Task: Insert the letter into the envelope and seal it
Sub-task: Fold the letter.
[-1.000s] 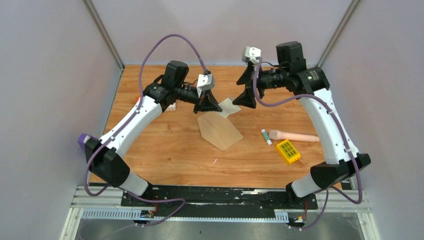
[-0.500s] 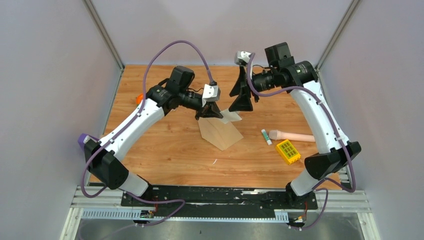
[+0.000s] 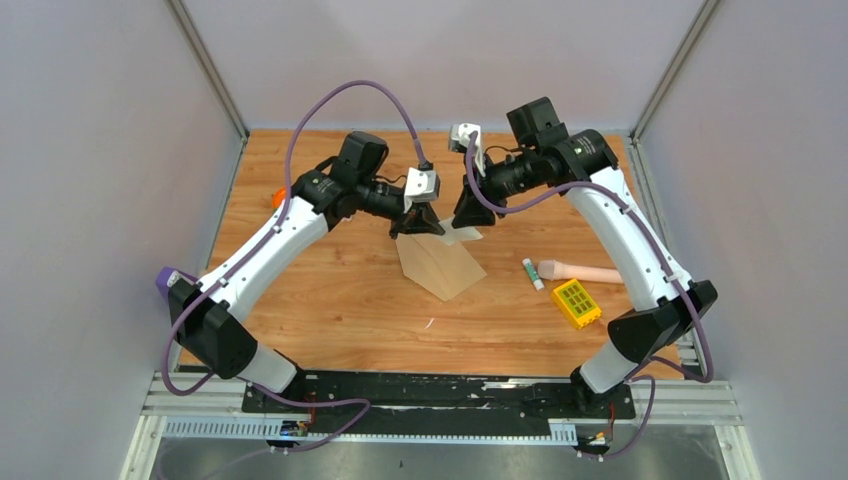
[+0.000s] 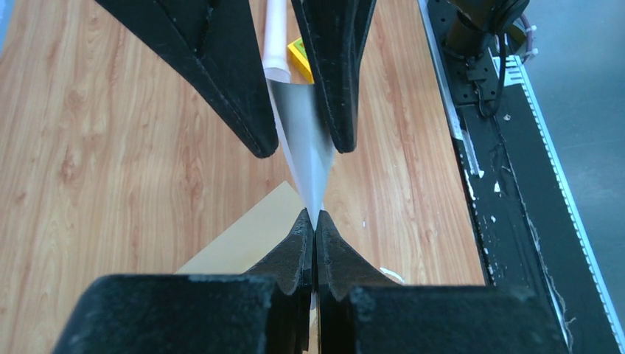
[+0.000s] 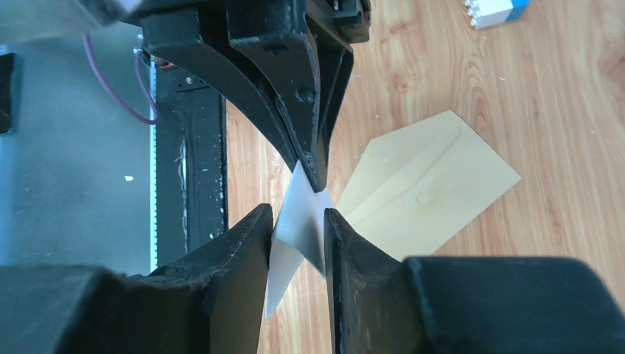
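Note:
The letter [image 3: 462,236] is a pale sheet held on edge well above the table. My left gripper [image 3: 417,226] is shut on one of its corners, and in the left wrist view the jaws [image 4: 315,221] pinch the thin sheet [image 4: 306,140]. My right gripper [image 3: 468,214] straddles the sheet's other end. In the right wrist view the right gripper [image 5: 298,215] has the letter [image 5: 301,221] slanting across a visible gap between its fingers, so the jaws stand partly open. The tan envelope [image 3: 440,266] lies flat below both grippers, and it shows again as the envelope [image 5: 431,195] under the right wrist.
A glue stick [image 3: 533,273], a pink cylinder [image 3: 588,271] and a yellow block [image 3: 576,303] lie right of the envelope. A small orange item [image 3: 276,198] sits at the left edge. A white and blue block [image 5: 495,10] lies farther back. Grey walls enclose the table.
My right gripper has swung left and down onto the letter's free end, its jaws narrowing around the sheet. My left gripper shifted slightly down earlier and now holds still.

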Controlling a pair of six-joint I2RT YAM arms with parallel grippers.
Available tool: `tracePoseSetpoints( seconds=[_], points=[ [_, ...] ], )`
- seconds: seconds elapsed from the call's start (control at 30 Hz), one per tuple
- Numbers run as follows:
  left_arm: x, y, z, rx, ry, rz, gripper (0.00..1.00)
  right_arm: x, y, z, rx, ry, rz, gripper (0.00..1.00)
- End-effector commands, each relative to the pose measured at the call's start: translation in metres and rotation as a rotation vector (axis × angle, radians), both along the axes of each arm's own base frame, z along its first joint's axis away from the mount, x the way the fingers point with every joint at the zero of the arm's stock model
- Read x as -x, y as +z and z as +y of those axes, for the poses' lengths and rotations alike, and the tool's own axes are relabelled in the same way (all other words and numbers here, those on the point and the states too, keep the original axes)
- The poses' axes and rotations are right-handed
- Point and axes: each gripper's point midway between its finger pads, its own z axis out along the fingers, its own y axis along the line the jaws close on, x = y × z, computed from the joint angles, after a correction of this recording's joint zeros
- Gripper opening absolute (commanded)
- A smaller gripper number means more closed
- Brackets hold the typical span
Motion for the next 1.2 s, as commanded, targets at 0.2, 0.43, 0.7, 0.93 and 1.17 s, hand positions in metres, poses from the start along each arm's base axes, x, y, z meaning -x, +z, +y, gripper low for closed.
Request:
tracePoseSetpoints(
  seconds=[0.2, 0.43, 0.7, 0.93, 1.17],
  points=[
    [0.002, 0.008, -0.001, 0.017, -0.014, -0.031, 0.05, -0.005, 0.02, -0.005, -0.022, -0.029, -0.116, 0.28],
    [0.002, 0.008, -0.001, 0.016, -0.015, -0.028, 0.05, -0.001, 0.032, 0.0, -0.063, -0.01, -0.105, 0.42],
    [0.003, 0.008, -0.001, 0.018, -0.017, -0.028, 0.05, -0.003, 0.033, 0.002, -0.067, -0.015, -0.097, 0.36],
    [0.003, 0.008, -0.001, 0.02, -0.016, -0.027, 0.05, -0.002, 0.038, 0.006, -0.098, -0.007, -0.084, 0.34],
    [0.005, 0.01, 0.0, 0.021, -0.014, -0.033, 0.05, -0.003, 0.031, 0.005, -0.082, -0.006, -0.088, 0.15]
  ],
)
